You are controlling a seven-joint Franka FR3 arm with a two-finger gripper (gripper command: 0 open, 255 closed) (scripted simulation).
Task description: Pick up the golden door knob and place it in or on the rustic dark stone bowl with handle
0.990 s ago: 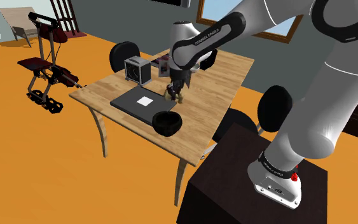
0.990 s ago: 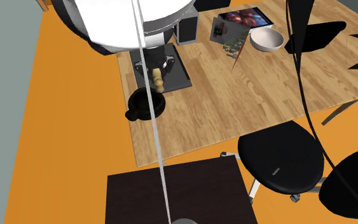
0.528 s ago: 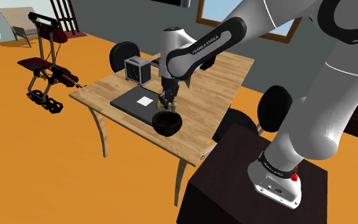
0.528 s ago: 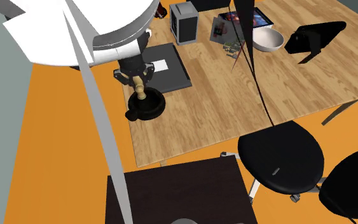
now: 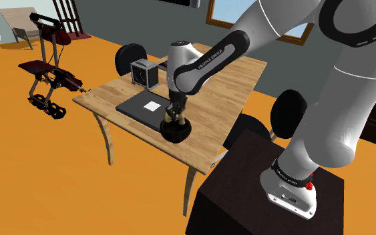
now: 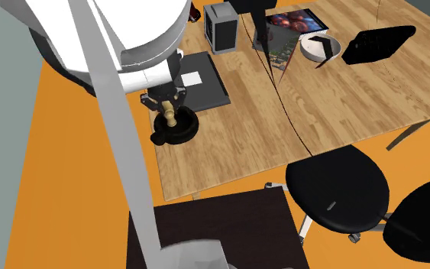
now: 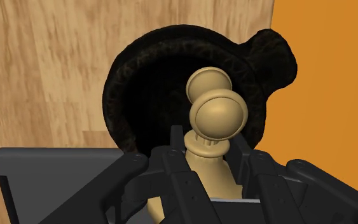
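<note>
The golden door knob [image 7: 214, 121] is clasped between my black fingers, its round heads pointing down into the dark stone bowl [image 7: 133, 95] with a handle [image 7: 274, 56]. My gripper [image 5: 173, 117] hangs right over the bowl [image 5: 177, 131] near the table's front edge. In the second exterior view, the knob [image 6: 172, 116] sits above the bowl [image 6: 176, 132] under my gripper [image 6: 167, 109]. The gripper [image 7: 204, 167] is shut on the knob's base.
A dark flat pad [image 5: 145, 107] with a white square lies just behind the bowl. A small grey box [image 5: 144, 73], a picture book [image 6: 286, 30] and a white bowl [image 6: 320, 49] stand farther back. Black chairs [image 6: 338, 188] flank the table; the stand [image 5: 260, 187] is close by.
My gripper has carried the knob from above the dark pad toward the table's front edge and lowered it over the stone bowl.
</note>
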